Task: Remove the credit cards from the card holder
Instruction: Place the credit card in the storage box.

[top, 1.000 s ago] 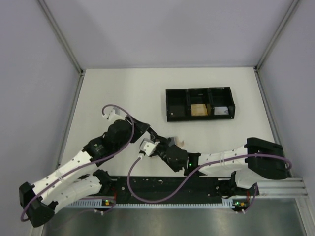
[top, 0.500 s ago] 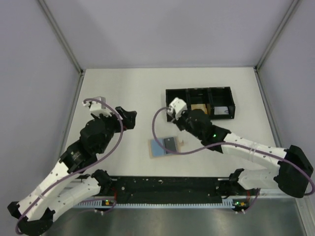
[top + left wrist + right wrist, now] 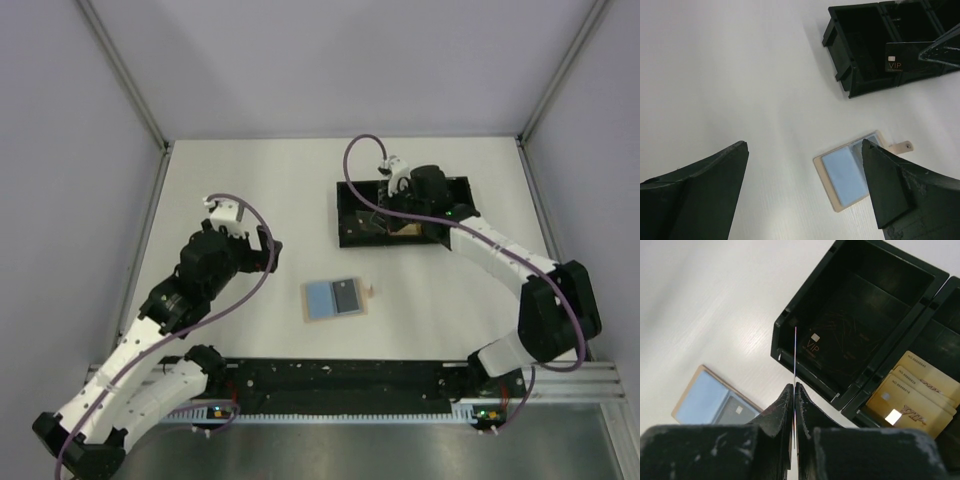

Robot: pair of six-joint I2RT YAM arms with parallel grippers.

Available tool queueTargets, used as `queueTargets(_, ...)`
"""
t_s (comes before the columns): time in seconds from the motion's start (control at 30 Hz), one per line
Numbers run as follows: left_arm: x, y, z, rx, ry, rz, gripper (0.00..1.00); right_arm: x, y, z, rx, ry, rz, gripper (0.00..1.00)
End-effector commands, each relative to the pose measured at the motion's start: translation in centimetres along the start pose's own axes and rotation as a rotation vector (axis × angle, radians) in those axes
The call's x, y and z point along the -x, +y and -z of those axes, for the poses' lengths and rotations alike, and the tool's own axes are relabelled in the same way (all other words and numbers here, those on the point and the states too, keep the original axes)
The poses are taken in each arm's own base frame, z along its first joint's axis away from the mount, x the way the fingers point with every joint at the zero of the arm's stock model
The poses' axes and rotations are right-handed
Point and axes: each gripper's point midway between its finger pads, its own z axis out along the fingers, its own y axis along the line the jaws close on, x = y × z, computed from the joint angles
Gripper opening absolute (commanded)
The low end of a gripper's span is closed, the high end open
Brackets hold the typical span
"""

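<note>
Dark card [image 3: 900,57] clamped in right jaws | now over tray [image 3: 342,222], seemingly left bay | left jaws opened

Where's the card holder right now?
Top view: the card holder lies open on the table, about mid-width, just nearer the robot than the left end of the black tray.

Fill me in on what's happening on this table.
The right gripper is shut on a thin dark card, holding it upright over the black tray. The tray's middle compartment has gold cards in it. The card holder lies open on the table, with another dark card in one panel. The left gripper hangs open and empty above the table, off to the holder's side.
</note>
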Motion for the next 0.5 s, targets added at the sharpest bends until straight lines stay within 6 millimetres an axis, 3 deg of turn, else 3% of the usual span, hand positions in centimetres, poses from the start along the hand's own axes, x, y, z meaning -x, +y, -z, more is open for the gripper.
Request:
queueTargets(0.0, 2.5, 0.2, 1.2, -0.026, -0.101, -0.048, 0.98, 1.1, 0.2, -1.4, 0.085, 0.027, -0.067, 0.0)
queueTargets(0.2, 2.4, 2.1, 1.5, 0.06, -0.121, -0.05, 0.98, 0.6, -0.4, -4.9, 0.109, 0.087, -0.141, 0.0)
queueTargets(0.47, 1.6, 2.9, 1.1, 0.101, -0.08, -0.039, 0.98, -0.7, -1.8, -8.2, 0.084, 0.16, -0.211, 0.0)
